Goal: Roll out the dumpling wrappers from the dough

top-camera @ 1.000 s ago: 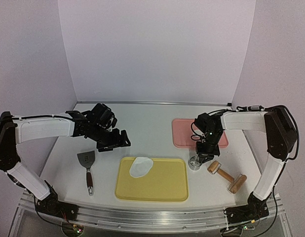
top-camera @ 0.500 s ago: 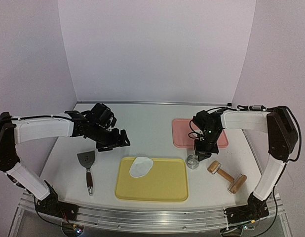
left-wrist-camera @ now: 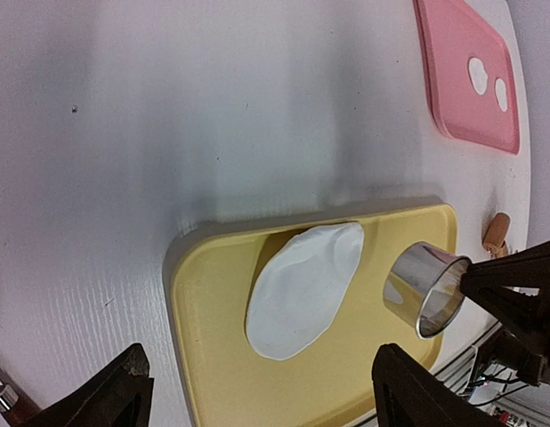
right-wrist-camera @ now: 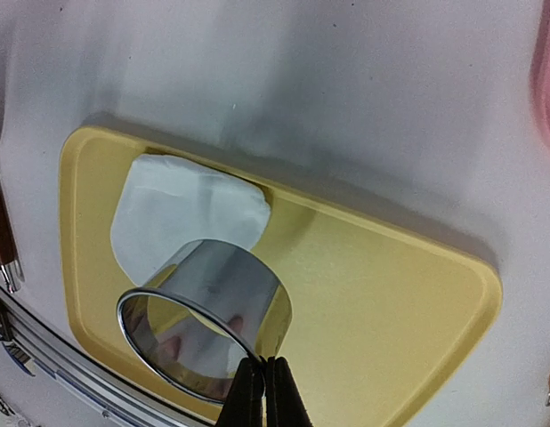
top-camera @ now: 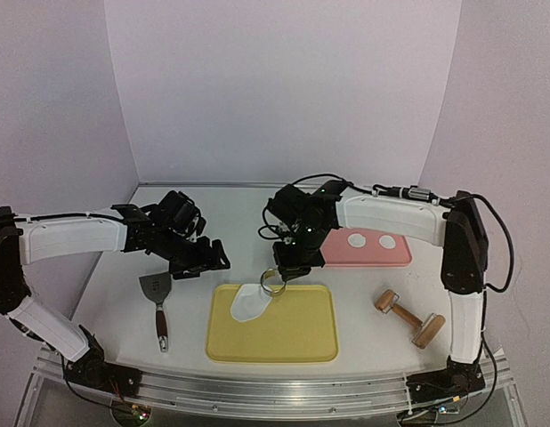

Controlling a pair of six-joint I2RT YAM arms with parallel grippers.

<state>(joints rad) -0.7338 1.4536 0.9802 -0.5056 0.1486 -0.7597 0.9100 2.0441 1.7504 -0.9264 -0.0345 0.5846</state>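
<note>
An irregular white dough piece (top-camera: 250, 302) lies in the far left corner of the yellow tray (top-camera: 293, 338). My right gripper (top-camera: 279, 271) is shut on the rim of the metal ring cutter (top-camera: 272, 280) and holds it tilted just above the dough. The right wrist view shows the gripper (right-wrist-camera: 262, 378), the cutter (right-wrist-camera: 208, 311) and the dough (right-wrist-camera: 177, 218). Two round white dumpling wrappers (top-camera: 354, 239) (top-camera: 387, 241) lie on the pink tray (top-camera: 373, 255). My left gripper (top-camera: 208, 258) is open and empty, left of the yellow tray. Its view (left-wrist-camera: 259, 356) shows the dough (left-wrist-camera: 306, 289) and the cutter (left-wrist-camera: 422, 289).
A metal spatula (top-camera: 157, 298) with a dark handle lies left of the yellow tray. A wooden rolling pin (top-camera: 408, 318) lies right of it. The pink tray sits behind the yellow tray's right end. Purple walls enclose the table.
My right gripper has carried the ring cutter left from beside the rolling pin to above the dough, uncovering the two wrappers. My left gripper has shifted slightly.
</note>
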